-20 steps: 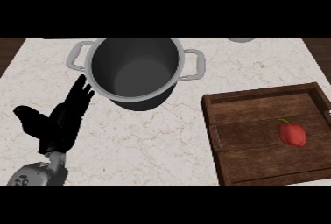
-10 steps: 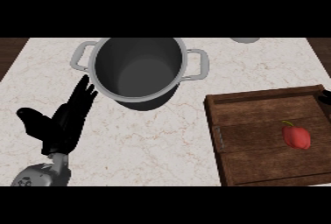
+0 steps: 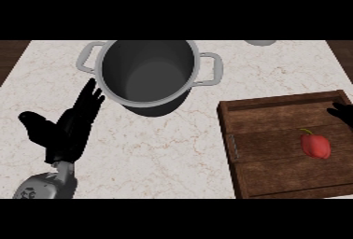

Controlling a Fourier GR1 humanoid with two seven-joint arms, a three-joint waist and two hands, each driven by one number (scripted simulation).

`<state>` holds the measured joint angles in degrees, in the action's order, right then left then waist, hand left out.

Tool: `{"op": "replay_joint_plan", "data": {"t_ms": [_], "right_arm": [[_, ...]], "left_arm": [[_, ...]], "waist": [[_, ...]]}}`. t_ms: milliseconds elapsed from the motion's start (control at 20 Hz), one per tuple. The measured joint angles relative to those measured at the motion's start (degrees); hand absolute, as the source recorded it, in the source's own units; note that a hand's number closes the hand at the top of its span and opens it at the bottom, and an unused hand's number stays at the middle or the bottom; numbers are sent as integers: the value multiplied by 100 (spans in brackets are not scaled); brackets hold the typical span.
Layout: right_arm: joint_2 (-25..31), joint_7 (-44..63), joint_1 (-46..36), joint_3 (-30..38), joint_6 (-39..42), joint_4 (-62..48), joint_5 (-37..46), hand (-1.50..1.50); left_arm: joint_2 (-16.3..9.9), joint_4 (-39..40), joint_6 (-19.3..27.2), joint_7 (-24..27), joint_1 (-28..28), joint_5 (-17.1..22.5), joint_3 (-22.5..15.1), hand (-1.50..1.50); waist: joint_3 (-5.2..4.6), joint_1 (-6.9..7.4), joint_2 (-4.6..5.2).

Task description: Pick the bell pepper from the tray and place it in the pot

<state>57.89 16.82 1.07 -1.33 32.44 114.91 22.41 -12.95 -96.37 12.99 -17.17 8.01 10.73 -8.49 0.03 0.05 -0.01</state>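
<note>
Marble counter (image 3: 172, 154) seen from steeply above. Red bell pepper (image 3: 316, 145) lies on the right part of a dark wooden tray (image 3: 276, 109), which sits at the counter's right side. Pepper's long axis runs roughly toward/away from the robot, green stem at the far end, tilted slightly left.

Right hand (image 3: 341, 111) shows only as a dark bit at the view's right edge, over the tray's far right corner; can't tell whether its fingers are curled or straight. Pepper lies just nearer the robot and slightly left of it, not touching. This hand is by far the closer one, so the pick looks like its job.

Left hand (image 3: 66, 128) is well apart on the counter's left, fingers straight and relaxed, thumb out, holding nothing, tips near the pot.

Steel pot (image 3: 148, 70), w/ two side handles, stands upright beyond and left of the tray, nothing inside. Carry would go from pepper up-left to the pot's mouth.
</note>
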Motion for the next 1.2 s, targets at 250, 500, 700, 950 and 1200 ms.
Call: {"op": "replay_joint_plan", "data": {"t_ms": [250, 500, 700, 950, 1200], "right_arm": [[-618, 27, 68, -78, 2, 124, 481, -150], [-1129, 228, -211, -135, 341, 139, 750, -150], [-1444, 368, -216, -142, 474, 113, 1070, -150], [-1719, 328, -331, -326, 350, -346, 1751, -150], [-1889, 35, -510, -363, 306, -867, 2232, -150]], "left_arm": [[106, 85, -117, 168, -151, -133, 47, 0], [168, 95, -240, 38, -61, -177, 182, 0], [184, 44, -343, -51, -45, -166, 315, 0], [279, -148, -369, -121, -166, -271, 287, 0], [344, -88, -457, -150, -108, -315, 384, 0]], "waist": [[-3, -9, -2], [-4, -2, -1], [-3, -6, -1], [-2, 9, 1], [-2, 5, 3]]}}
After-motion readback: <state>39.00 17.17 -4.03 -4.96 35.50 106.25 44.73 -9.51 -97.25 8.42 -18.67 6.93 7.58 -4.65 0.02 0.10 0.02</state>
